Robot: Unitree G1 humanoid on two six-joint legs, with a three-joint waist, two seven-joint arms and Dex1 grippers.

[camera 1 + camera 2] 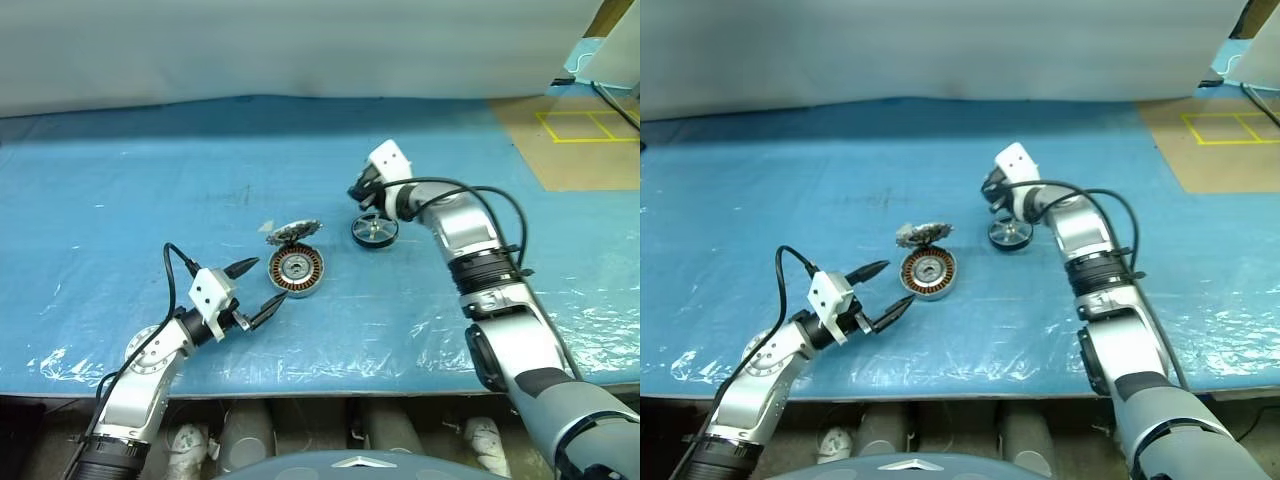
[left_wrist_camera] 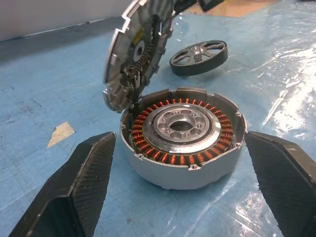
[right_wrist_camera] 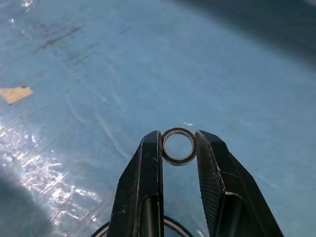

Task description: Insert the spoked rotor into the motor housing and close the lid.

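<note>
The motor housing (image 2: 183,143) sits open on the blue table cover (image 1: 120,180), copper windings bare, nothing seated in it yet; the lid (image 2: 136,52) stands tilted up from its far rim, so closing is still to come; the spoked rotor (image 1: 375,231) lies flat on the cover, apart from the housing on its right; the right gripper (image 3: 178,146) hangs above the rotor, pinching a thin metal ring (image 3: 178,146) between its fingertips, not the rotor itself; the left gripper (image 1: 255,284) waits just beside the housing, jaws spread wide and empty either side of it; insertion and lid closing both look undone.
</note>
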